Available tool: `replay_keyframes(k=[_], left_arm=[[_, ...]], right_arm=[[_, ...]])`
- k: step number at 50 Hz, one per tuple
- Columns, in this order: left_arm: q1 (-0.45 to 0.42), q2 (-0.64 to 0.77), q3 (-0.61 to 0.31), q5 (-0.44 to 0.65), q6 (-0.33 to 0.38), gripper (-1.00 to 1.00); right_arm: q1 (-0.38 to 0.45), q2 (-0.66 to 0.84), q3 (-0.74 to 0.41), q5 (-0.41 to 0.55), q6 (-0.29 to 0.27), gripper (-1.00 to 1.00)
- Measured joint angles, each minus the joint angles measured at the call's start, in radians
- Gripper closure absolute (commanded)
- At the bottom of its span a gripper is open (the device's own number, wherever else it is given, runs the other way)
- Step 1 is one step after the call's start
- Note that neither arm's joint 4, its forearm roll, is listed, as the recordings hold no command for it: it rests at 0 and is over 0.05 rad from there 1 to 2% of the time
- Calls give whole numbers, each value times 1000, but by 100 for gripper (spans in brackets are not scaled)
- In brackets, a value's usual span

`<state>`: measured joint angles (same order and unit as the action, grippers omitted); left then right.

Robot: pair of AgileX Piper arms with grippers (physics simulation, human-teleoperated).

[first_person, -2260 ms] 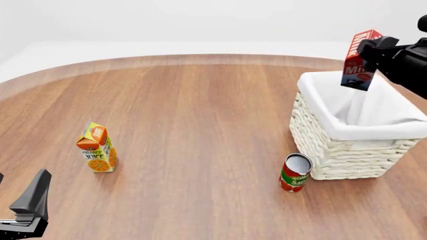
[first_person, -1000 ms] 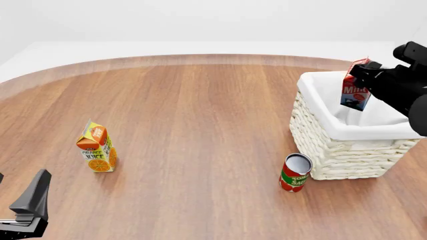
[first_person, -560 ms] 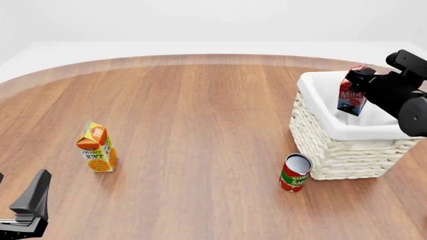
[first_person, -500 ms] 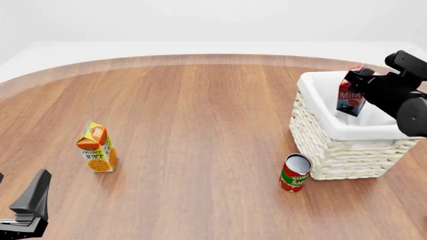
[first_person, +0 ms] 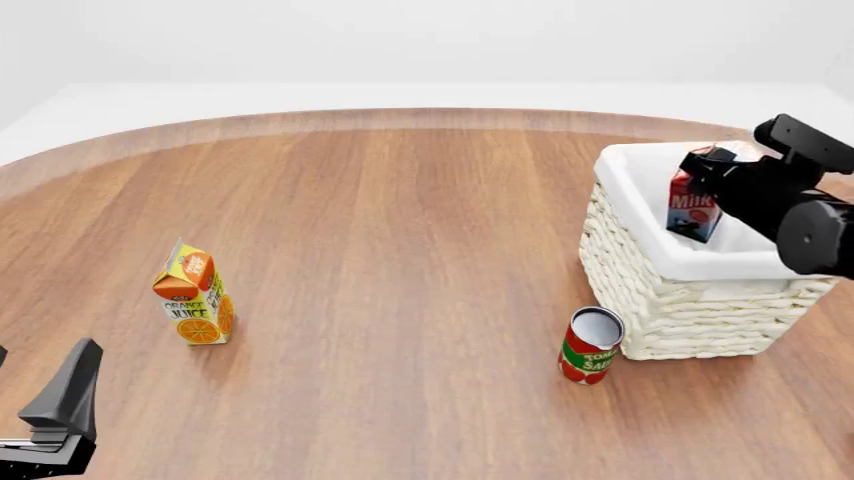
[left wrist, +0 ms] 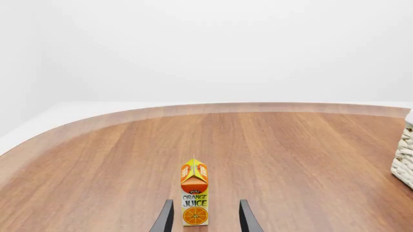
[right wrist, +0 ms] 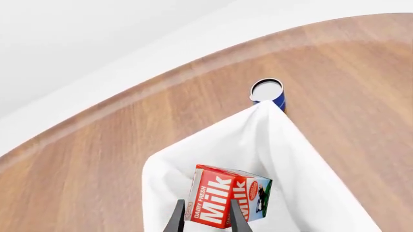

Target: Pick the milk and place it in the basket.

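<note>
The milk [first_person: 693, 205] is a red carton, tilted, partway down inside the cream wicker basket [first_person: 667, 310] at the right of the table. My right gripper [first_person: 717, 188] is shut on it from the right, over the basket's opening. In the right wrist view the milk [right wrist: 226, 195] sits between the fingers [right wrist: 175, 218], with the white lining [right wrist: 213, 145] around it. My left gripper [first_person: 60, 405] is open and empty at the near left edge. In the left wrist view the left gripper [left wrist: 204, 220] is open.
An orange juice carton [first_person: 196, 295] stands at the left; it also shows ahead of the left fingers [left wrist: 194, 195]. A red tomato sauce can [first_person: 590, 345] stands just in front of the basket's near left corner. The basket's edge [left wrist: 405, 159] shows in the left wrist view.
My right gripper has come down and slightly left with the milk, from above the basket's far side into its opening. The left arm has not moved.
</note>
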<state>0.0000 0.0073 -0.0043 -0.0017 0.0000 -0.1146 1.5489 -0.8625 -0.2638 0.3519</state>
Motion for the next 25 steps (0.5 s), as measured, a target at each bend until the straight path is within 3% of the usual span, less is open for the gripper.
replay_keyframes(k=[25], left_arm=[[0,0,0,0,0,-100]], right_arm=[[5,58,4,-31,7,100]])
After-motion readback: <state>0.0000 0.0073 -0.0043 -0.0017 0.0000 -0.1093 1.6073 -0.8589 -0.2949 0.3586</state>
